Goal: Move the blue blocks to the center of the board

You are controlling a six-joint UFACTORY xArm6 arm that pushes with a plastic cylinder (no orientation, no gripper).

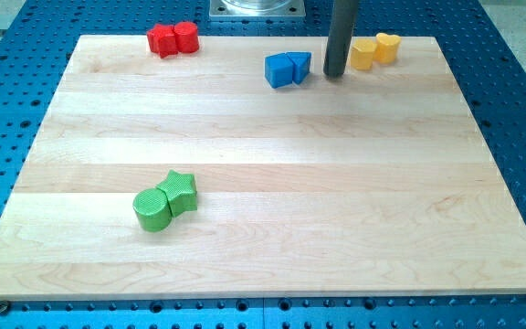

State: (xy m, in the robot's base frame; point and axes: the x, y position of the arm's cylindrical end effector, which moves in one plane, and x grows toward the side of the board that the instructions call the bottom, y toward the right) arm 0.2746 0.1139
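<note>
Two blue blocks sit touching near the view's top, just right of centre: a blue cube (278,70) and a blue triangular block (300,65) on its right. My tip (335,74) rests on the board just right of the blue triangular block, with a small gap between them. The rod rises straight up out of the view's top.
Two red blocks (173,38) sit together at the top left. A yellow block (362,55) and a second yellow block (387,46) sit right of my rod at the top. A green cylinder (152,210) and green star (182,189) lie at lower left. The wooden board (263,228) rests on a blue perforated table.
</note>
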